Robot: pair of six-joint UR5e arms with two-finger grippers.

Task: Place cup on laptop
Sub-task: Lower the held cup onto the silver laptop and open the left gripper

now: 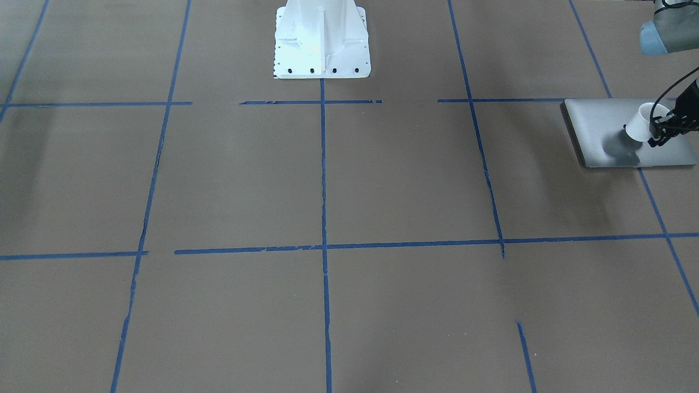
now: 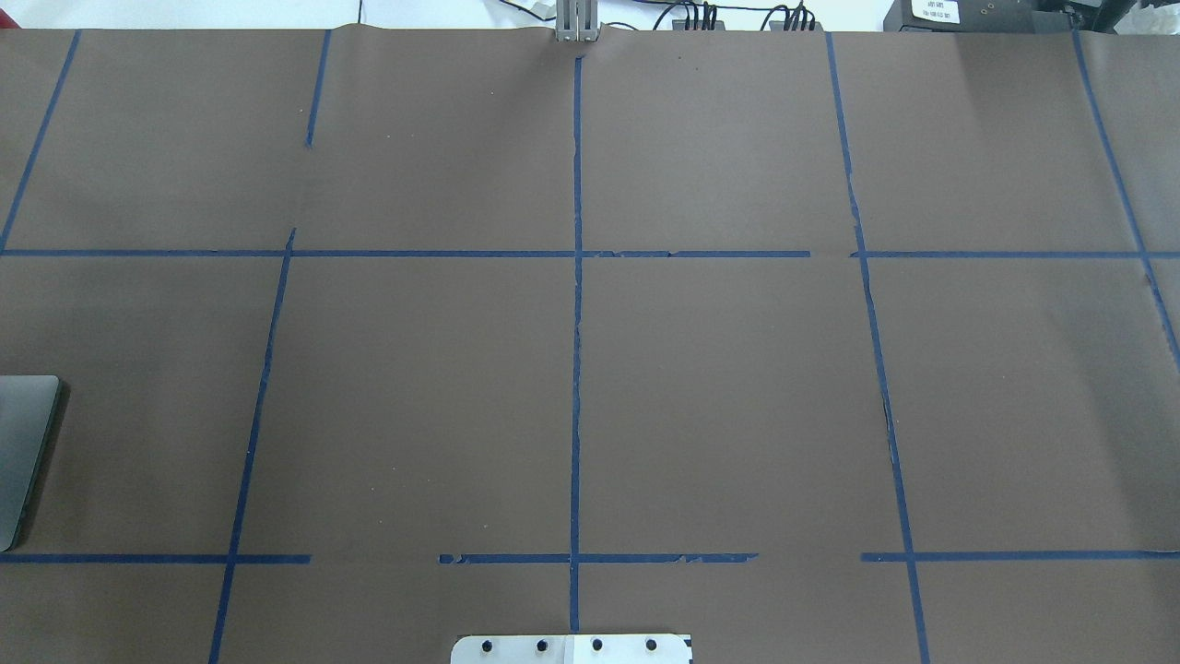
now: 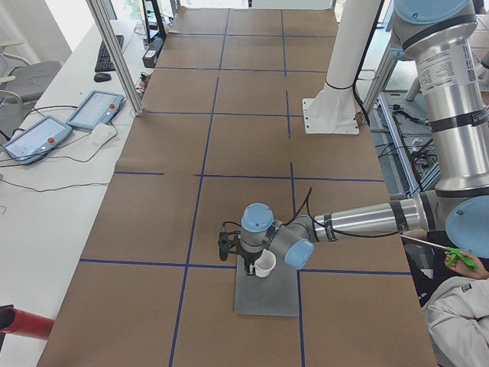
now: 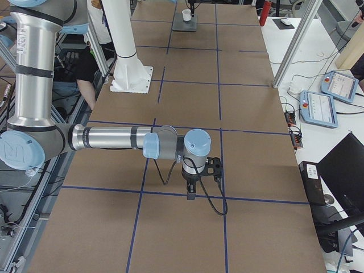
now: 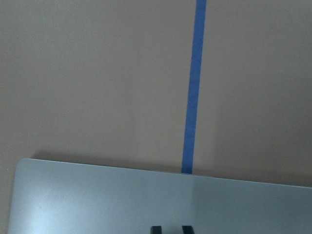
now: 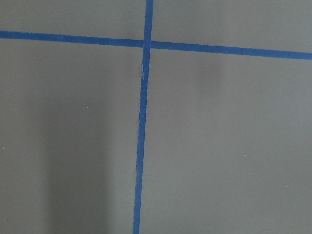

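Observation:
The silver-grey laptop (image 1: 600, 117) lies closed at the table's end on my left; only its edge shows in the overhead view (image 2: 23, 443). My left gripper (image 1: 658, 132) is shut on the rim of the small white cup (image 1: 640, 124) and holds it tilted just above the lid, where it casts a shadow. The exterior left view shows the same cup (image 3: 265, 264) over the laptop (image 3: 267, 300). The left wrist view shows the lid (image 5: 97, 200) and two close fingertips (image 5: 156, 228), with the cup hidden. My right gripper (image 4: 191, 196) points down over bare table; I cannot tell its state.
The white pedestal base (image 1: 322, 43) stands at the robot's edge of the table. Blue tape lines (image 1: 323, 218) grid the brown surface. Teach pendants (image 4: 318, 108) and cables lie on the side bench. A seated person (image 3: 458, 306) is beside the left arm.

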